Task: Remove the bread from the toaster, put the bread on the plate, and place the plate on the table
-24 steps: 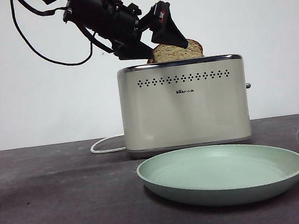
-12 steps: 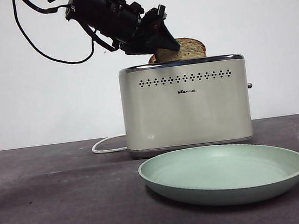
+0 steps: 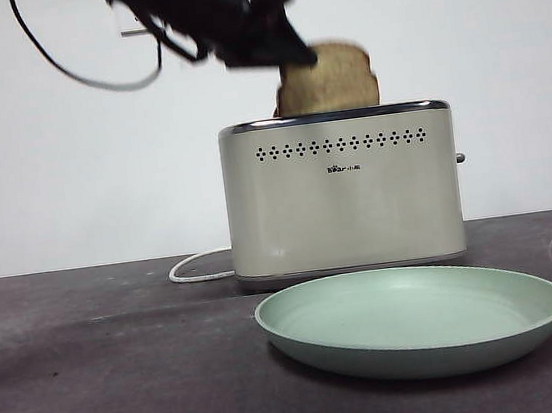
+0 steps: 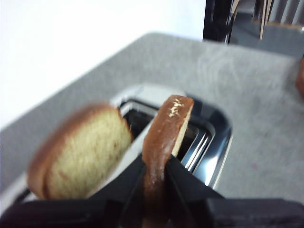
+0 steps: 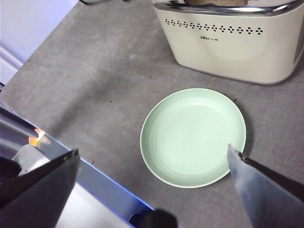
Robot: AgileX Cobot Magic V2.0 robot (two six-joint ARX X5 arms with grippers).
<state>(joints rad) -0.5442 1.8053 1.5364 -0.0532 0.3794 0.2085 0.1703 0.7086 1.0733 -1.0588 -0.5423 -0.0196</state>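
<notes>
**A:** Where's the bread [image 3: 329, 79] right now?

**B:** Partly out of the toaster [image 3: 343, 190]. Your left hand [image 4: 154, 178] is clamped on its edge, both jaws pressing the crust, and in the front view the slice stands well above the chrome rim with its lower part down in the slot. A second slice [image 4: 80, 152] sits in the neighbouring slot, close beside the one you hold.

**A:** So which step are you on?

**B:** The first one, I'd say: taking the bread out. It isn't clear of the slot yet.

**A:** And the plate [image 3: 413, 319]?

**B:** Bare, resting on the counter [image 3: 117, 387] just in front of the toaster. Your right hand [image 5: 152, 166] hangs high above it with its jaws wide apart, holding nothing.

**A:** What does the next move need?

**B:** Lift straight up until the bottom crust clears the rim, and mind the neighbouring slice so you don't drag it along. Then swing forward over the plate and lower the slice before you let go. The front view is blurred around the hand, so judge your clearance from the wrist camera.
</notes>
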